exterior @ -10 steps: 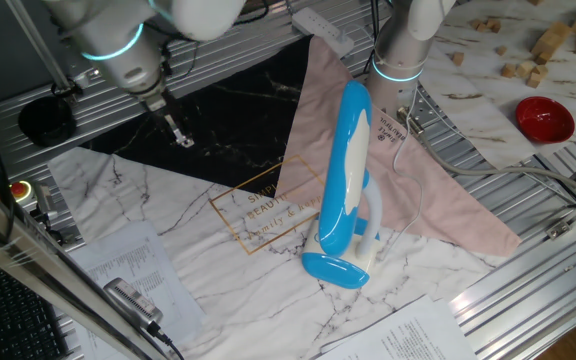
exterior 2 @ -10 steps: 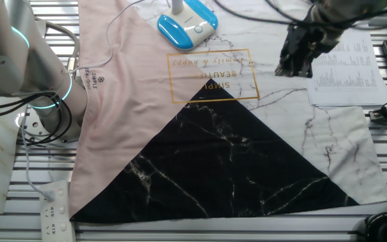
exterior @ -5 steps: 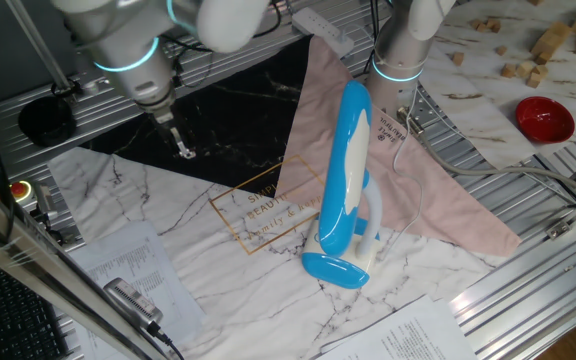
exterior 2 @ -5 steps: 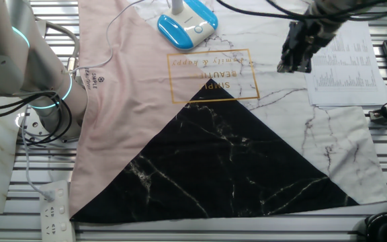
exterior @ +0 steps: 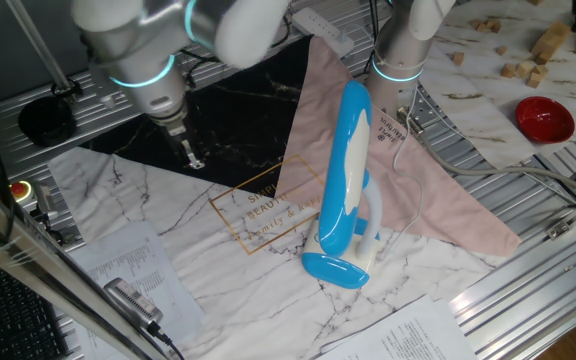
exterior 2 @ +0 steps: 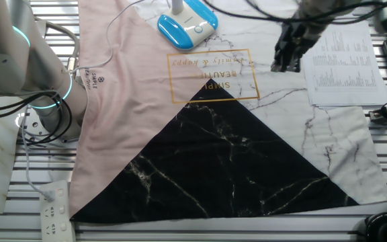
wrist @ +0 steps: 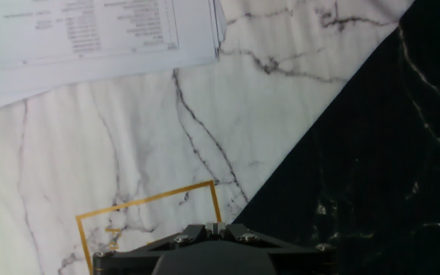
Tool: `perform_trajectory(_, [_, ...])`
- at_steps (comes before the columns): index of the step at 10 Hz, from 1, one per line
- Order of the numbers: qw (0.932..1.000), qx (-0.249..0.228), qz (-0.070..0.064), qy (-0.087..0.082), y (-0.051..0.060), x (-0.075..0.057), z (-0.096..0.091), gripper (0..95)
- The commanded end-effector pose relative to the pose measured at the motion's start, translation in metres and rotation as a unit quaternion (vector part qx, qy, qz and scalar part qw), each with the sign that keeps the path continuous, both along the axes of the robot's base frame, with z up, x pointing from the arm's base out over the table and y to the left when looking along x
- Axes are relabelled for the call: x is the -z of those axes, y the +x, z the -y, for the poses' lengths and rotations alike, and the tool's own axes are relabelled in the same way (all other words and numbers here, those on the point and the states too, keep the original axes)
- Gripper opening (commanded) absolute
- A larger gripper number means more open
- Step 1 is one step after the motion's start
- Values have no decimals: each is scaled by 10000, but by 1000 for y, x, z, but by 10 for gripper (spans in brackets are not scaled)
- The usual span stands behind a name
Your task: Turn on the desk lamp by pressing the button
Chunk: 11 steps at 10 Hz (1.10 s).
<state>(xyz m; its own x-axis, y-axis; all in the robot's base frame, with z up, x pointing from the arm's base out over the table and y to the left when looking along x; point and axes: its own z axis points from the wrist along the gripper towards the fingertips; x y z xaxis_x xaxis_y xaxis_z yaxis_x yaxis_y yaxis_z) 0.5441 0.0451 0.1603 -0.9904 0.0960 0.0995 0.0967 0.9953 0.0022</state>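
Marble tabletop (exterior: 198, 250): desk lamp (exterior: 346, 180) well apart from jaws

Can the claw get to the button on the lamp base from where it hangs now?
Probably yes. The claw hangs above the marble mat, apart from the desk lamp. Nothing stands between it and the blue base, whose white button faces up in the other fixed view.
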Motion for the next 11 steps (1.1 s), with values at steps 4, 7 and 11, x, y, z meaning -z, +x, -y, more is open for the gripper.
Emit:
perform_trajectory(4, [9999, -118, 37, 76, -7, 20, 5, 0])
perform_trajectory(7, [9998, -196, 86, 44, -6, 32, 8, 0])
perform_trajectory(11, [9993, -361, 61, 1, -8, 32, 8, 0])
